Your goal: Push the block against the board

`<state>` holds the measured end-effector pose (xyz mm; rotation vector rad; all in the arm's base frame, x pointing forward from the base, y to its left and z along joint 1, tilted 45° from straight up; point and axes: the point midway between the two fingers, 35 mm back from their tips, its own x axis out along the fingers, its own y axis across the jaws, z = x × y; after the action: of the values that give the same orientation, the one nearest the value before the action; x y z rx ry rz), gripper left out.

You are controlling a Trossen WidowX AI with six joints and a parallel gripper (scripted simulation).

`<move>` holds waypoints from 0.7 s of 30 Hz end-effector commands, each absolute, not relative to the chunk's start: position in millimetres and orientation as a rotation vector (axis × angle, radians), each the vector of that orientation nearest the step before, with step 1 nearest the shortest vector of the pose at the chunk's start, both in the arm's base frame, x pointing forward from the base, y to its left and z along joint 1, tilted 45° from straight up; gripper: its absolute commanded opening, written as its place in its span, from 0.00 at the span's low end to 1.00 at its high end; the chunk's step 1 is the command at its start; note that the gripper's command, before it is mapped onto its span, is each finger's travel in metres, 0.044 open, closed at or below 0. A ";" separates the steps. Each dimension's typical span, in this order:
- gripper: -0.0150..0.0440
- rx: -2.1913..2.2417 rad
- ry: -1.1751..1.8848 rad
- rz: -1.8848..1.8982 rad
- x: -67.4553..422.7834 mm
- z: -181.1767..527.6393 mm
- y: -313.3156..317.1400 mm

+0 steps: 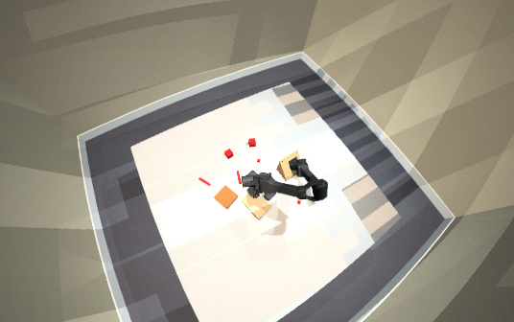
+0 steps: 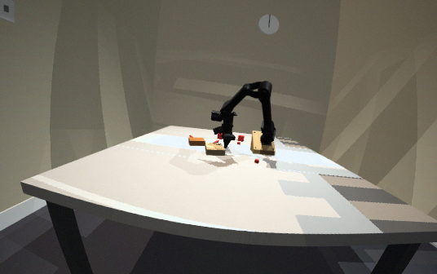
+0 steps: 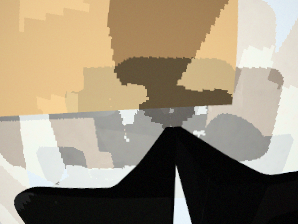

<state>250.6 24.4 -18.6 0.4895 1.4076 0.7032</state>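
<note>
The orange square block (image 1: 225,196) (image 2: 196,141) lies flat on the table. The tan board (image 1: 259,207) (image 2: 214,148) lies just to its right, with a narrow gap between them in the top view. The board fills the upper part of the wrist view (image 3: 60,43). My gripper (image 1: 252,194) (image 2: 227,144) (image 3: 173,133) is shut and empty. Its tips point down, low over the table at the board's near edge on the arm's side. The arm hides the far part of the board in the top view.
The arm's base stands on a wooden mount (image 1: 286,167) (image 2: 257,143). Small red cubes (image 1: 229,153) (image 1: 252,142) (image 2: 240,138) and thin red sticks (image 1: 204,180) lie behind the block. One red bit (image 1: 298,202) (image 2: 257,161) lies near the base.
</note>
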 end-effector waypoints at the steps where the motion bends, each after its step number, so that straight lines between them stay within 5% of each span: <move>1: 0.25 0.495 1.405 0.701 255.7 -18.9 24.6; 21: 0.25 0.494 1.405 0.701 272.9 -16.9 25.0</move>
<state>266.9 24.6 -16.9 0.4901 1.4080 0.7005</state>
